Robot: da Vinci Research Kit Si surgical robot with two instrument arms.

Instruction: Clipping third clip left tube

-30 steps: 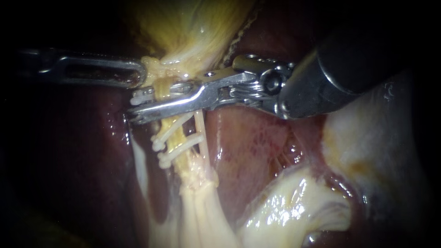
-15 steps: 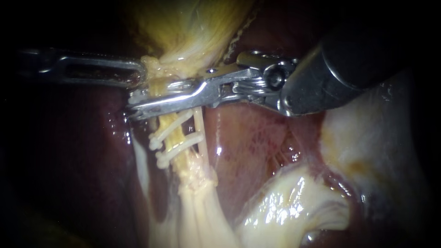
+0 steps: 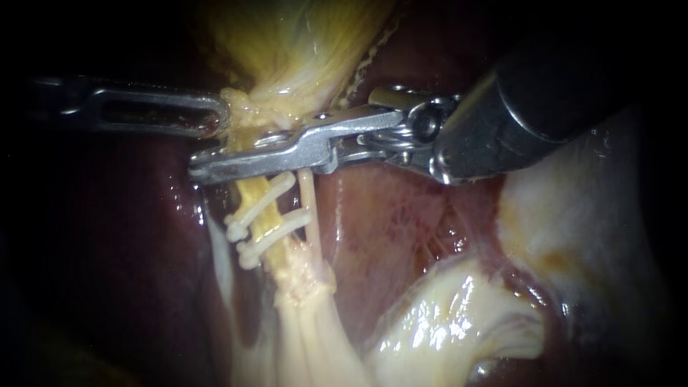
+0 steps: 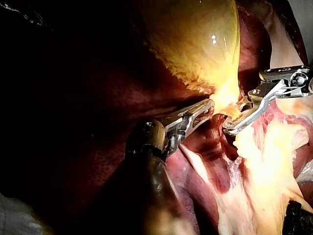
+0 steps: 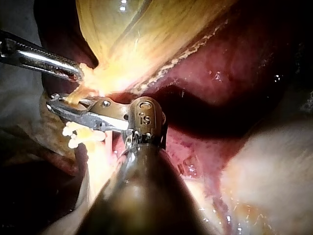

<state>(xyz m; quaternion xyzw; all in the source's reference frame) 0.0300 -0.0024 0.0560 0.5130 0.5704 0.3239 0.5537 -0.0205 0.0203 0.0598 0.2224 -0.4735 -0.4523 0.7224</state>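
Pale fold (image 3: 459,322): glistening tissue nearest the endoscope, well apart from the work; I judge it no hazard.
Task site: the left tube (image 3: 252,190), yellow, rises from the pale stalk toward the gallbladder (image 3: 301,43). It is crossed just above its clips by the right instrument (image 3: 208,166).
Right instrument: jaws clenched across the left tube. The third clip is not visible; the metal hides whatever sits inside the bite.
Left instrument (image 3: 218,115): jaws closed on yellow tissue at the gallbladder's neck, holding it taut.
Risk, crowding: the bite sits just beside the upper clip (image 3: 261,205). A clip fired this near may ride onto that clip and seat badly.
Risk, second tube: the thin right tube (image 3: 309,204) passes behind the same jaws, toward their hinge. I cannot tell if it lies within the bite. If it does, one clip would take both tubes.
Risk, tips: the jaw tips reach past the tube over the dark liver (image 3: 387,215). A push forward could dig in.
Risk, traction: the left instrument grips only by its tip. A slip would slacken the tube inside clenched jaws, and any drag by the right instrument could tear it.
Count, instruments: two.
Count, tubes: two, left and right.
Count, clips seen: two, the upper clip and the lower clip (image 3: 276,235), both white, both across the left tube.
Count, gallbladder: one.
Count, liver: one.
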